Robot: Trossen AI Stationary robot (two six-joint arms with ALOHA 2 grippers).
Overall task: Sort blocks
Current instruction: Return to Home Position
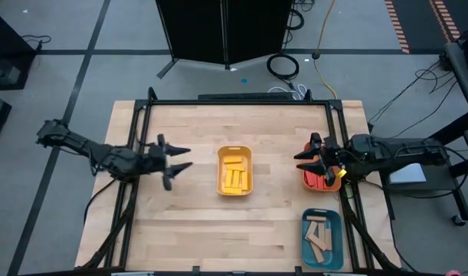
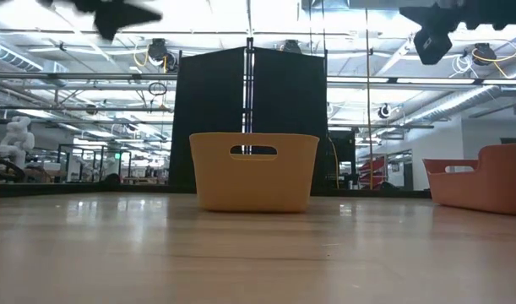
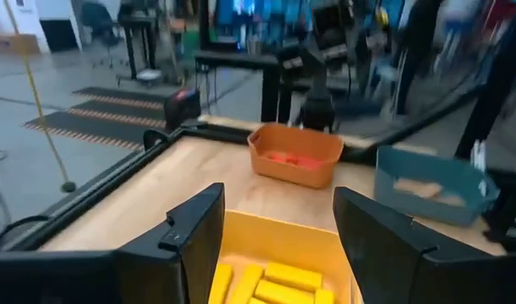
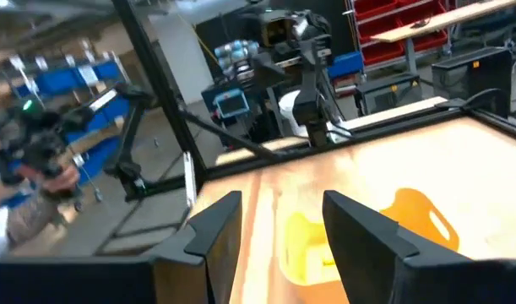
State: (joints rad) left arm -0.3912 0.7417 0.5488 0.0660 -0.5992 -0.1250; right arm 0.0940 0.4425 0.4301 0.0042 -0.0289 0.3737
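Yellow blocks lie in the yellow tray at mid-table. Red blocks lie in the orange tray at the right. Tan blocks lie in the teal tray at the near right. My left gripper hangs open above the table, left of the yellow tray, pointing level toward it, with nothing between its fingers. My right gripper is open too. It is raised over the orange tray's left rim and points level toward the yellow tray.
Bare wooden tabletop spreads to the left and near side of the trays. A black frame runs along the table's edges. A dark panel stands behind the far edge. In the low view both grippers hang high above the trays.
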